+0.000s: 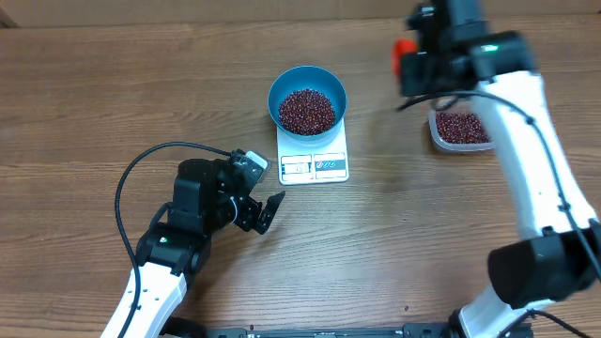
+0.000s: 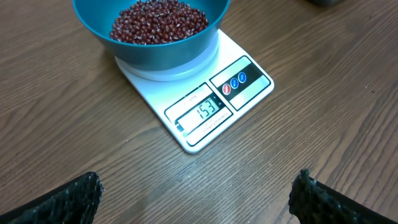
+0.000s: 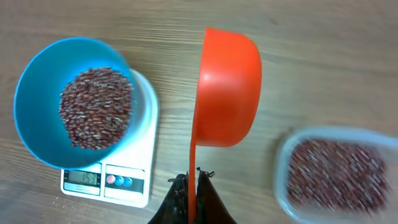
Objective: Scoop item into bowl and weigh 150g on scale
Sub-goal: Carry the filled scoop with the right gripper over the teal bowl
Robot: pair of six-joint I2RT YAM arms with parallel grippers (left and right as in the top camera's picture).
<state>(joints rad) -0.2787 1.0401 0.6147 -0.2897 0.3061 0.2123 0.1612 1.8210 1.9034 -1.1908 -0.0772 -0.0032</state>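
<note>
Bowl on scale lies ahead of the open left tool; right tool clamps an orange scoop.

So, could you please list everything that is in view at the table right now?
Bowl: one, light blue, standing on the scale.
Beans in the bowl: one heap, dark red.
Kitchen scale: one, white, mid-table, display showing 153.
Plastic tub: one, clear, on the table right of the scale.
Beans in the tub: one layer, dark red.
Measuring scoop: one, orange, in the air between bowl and tub.
Table: one, brown wood.
Left gripper: one, black, open and empty, near the scale's display edge.
Right gripper: one, black, shut on the scoop's handle.
</note>
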